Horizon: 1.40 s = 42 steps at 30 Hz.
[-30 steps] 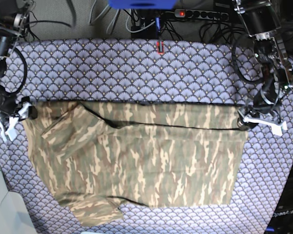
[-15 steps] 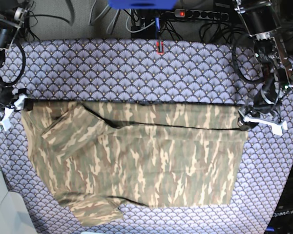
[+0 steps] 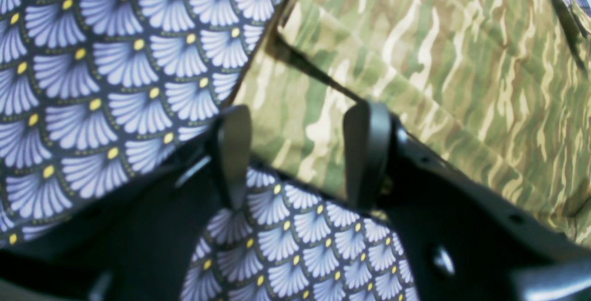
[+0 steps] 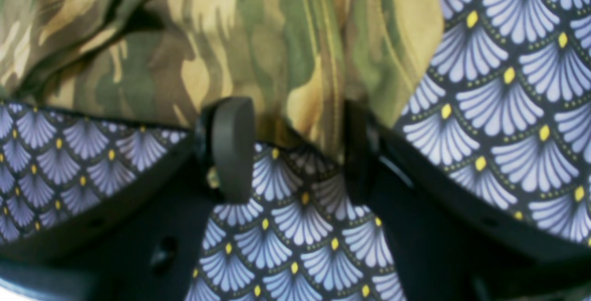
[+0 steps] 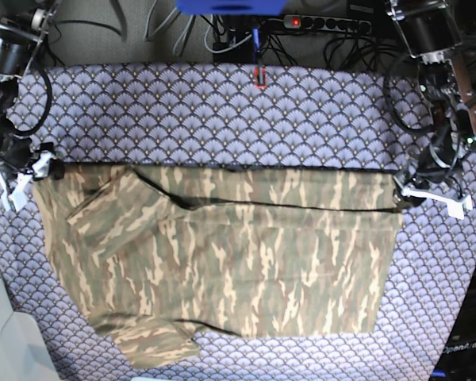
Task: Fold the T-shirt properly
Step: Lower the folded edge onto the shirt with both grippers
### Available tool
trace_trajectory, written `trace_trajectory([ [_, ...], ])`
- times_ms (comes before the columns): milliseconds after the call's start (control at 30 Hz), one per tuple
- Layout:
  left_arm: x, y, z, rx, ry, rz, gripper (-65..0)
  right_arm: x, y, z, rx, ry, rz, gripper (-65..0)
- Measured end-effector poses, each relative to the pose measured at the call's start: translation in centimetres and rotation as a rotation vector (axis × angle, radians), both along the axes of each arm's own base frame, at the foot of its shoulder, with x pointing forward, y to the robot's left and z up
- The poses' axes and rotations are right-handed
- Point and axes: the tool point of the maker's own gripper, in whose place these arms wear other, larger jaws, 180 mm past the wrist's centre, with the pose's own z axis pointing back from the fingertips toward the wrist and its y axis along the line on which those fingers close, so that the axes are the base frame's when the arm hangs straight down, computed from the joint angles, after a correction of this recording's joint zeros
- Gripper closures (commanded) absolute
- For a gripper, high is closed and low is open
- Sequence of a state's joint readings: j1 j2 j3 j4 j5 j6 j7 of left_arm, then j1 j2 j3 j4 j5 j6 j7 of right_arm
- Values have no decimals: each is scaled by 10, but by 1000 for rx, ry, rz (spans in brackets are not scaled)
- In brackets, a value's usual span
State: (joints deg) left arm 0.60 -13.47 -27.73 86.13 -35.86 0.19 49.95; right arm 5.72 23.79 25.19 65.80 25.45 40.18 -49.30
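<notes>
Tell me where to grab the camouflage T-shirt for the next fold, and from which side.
Grip the T-shirt at its two far corners along the folded top edge, each pincer coming in from its outer side: the cloth lies flat there, and both open pincers already straddle those corners.

Both arms are built of black housings with silver-grey round joints, and loops of black cable hang along them. The left gripper (image 3: 295,153) has two matte black, flat, rounded fingers on a black body with small round screw holes; the right gripper (image 4: 295,148) is the same. In the base view each wrist carries white plastic parts.
</notes>
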Motion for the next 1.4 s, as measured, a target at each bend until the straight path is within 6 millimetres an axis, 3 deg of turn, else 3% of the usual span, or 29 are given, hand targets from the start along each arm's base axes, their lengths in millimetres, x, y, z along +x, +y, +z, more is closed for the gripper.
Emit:
trace_trajectory([
  [133, -1, 3, -4, 17, 16, 1, -321, 7, -4, -6, 61, -17, -48, -305],
  [333, -13, 9, -33, 24, 104, 14, -325, 11, -5, -7, 76, -52, -68, -255],
  [567, -9, 9, -30, 20, 96, 18, -417, 11, -6, -7, 71, -48, -67, -214],
  [1400, 4, 15, -54, -21, 72, 88, -416, 11, -6, -7, 71, -46, -66, -210],
])
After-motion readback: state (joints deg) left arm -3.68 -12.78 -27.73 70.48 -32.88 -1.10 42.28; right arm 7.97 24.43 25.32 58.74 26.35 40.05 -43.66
